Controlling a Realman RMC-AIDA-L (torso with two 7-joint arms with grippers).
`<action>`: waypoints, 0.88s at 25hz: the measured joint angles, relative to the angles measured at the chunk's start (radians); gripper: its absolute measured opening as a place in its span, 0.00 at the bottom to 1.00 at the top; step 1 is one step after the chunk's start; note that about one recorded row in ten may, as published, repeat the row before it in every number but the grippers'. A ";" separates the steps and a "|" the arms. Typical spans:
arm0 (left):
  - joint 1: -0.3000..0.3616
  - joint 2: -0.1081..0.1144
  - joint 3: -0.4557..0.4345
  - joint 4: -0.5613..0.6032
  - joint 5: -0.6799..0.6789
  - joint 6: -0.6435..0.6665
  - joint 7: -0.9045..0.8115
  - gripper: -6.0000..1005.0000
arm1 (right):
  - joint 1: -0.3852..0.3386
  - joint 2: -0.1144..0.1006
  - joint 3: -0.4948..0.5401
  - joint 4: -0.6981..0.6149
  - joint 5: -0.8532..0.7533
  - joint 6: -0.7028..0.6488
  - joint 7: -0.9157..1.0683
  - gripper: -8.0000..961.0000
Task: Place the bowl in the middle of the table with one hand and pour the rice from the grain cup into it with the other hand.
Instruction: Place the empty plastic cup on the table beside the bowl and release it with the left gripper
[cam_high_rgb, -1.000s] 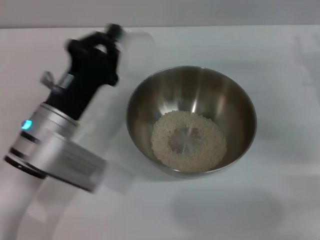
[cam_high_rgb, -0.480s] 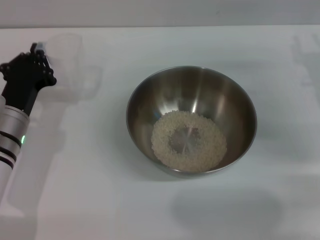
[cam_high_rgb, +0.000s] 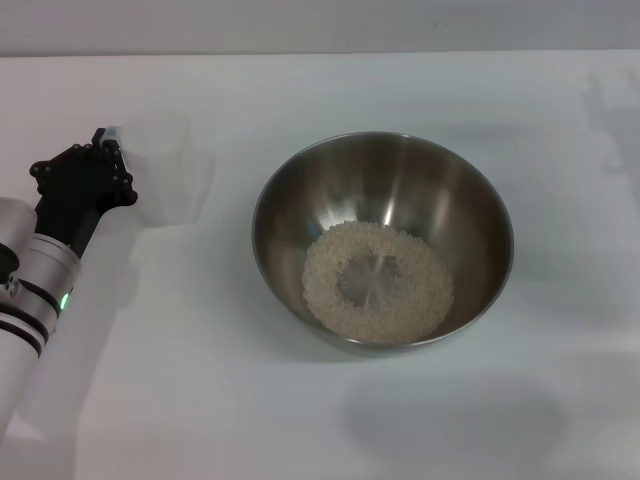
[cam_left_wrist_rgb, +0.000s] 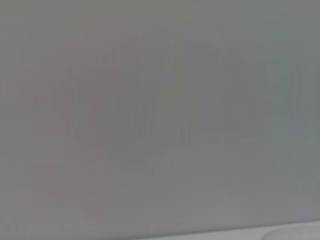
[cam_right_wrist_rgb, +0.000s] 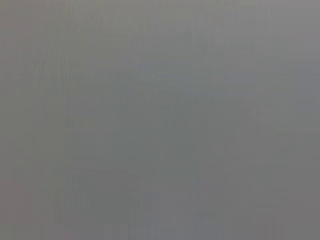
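Observation:
The steel bowl (cam_high_rgb: 287, 176) stands near the middle of the white table (cam_high_rgb: 450, 85). A ring-shaped heap of pale rice (cam_high_rgb: 405, 300) lies in its bottom, with bare metal showing at the centre. At the left edge of the head view my left gripper (cam_high_rgb: 113, 152) is shut on the translucent grain cup (cam_high_rgb: 170, 172), well to the left of the bowl. The cup looks empty. I cannot tell whether it rests on the table or hangs just above it. My right gripper is out of view. Both wrist views show plain grey, the left one also a white strip at the bottom.
The table's far edge (cam_high_rgb: 320, 53) runs across the top of the head view. A faint round shadow (cam_high_rgb: 455, 420) lies on the table in front of the bowl.
My left arm has swung the grain cup away from the bowl's rim to the far left, then lowered it. Bowl and rice have stayed put.

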 joint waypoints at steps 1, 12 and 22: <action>0.001 0.000 0.000 0.000 0.000 -0.003 0.000 0.03 | -0.003 0.001 0.000 0.001 0.000 -0.010 0.000 0.58; 0.008 0.000 0.000 0.007 0.005 -0.030 -0.009 0.04 | -0.009 0.003 -0.007 0.006 0.000 -0.033 0.000 0.58; 0.012 0.000 0.023 -0.001 0.003 -0.035 -0.013 0.07 | -0.019 0.005 -0.009 0.005 -0.002 -0.043 0.002 0.58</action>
